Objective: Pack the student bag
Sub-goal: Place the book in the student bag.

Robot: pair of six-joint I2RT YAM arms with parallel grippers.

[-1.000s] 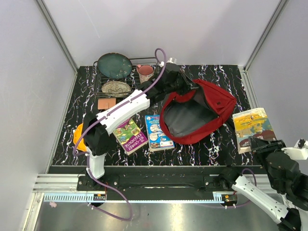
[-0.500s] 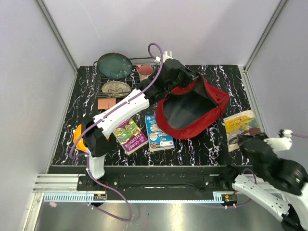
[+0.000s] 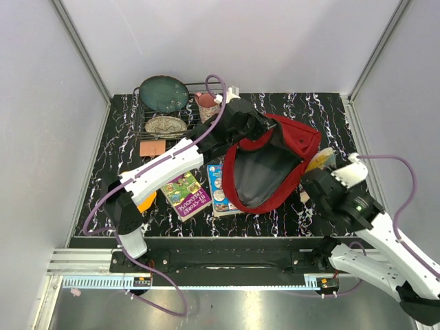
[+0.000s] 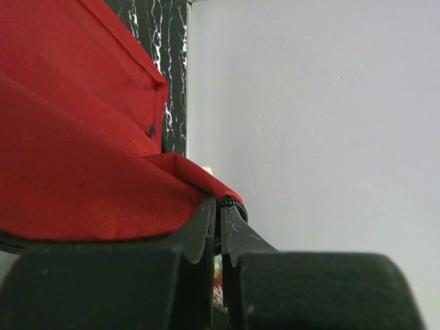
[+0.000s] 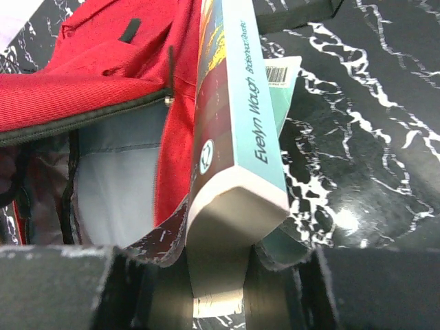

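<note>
The student bag (image 3: 289, 141) is a dark-red backpack lying open in the middle of the table, its grey lining (image 3: 258, 175) facing up. My left gripper (image 3: 256, 130) is shut on the bag's zipped rim (image 4: 230, 198) and holds the far edge up. My right gripper (image 3: 313, 180) is shut on a paperback book (image 5: 237, 144) with a teal spine, held on edge right beside the bag's red wall (image 5: 180, 124) and its open mouth (image 5: 113, 185). The book shows yellow in the top view (image 3: 322, 159).
Two picture books (image 3: 223, 189) (image 3: 185, 194) lie left of the bag. A wire rack (image 3: 141, 127) at the back left holds a green plate (image 3: 163, 93), a patterned dish (image 3: 165, 126) and a pink mug (image 3: 206, 103). An orange object (image 3: 144, 201) sits by the left arm.
My right arm has carried the book from the table's right edge leftward to the bag's right side. My left gripper has pulled the bag's rim leftward, and the opening has narrowed.
</note>
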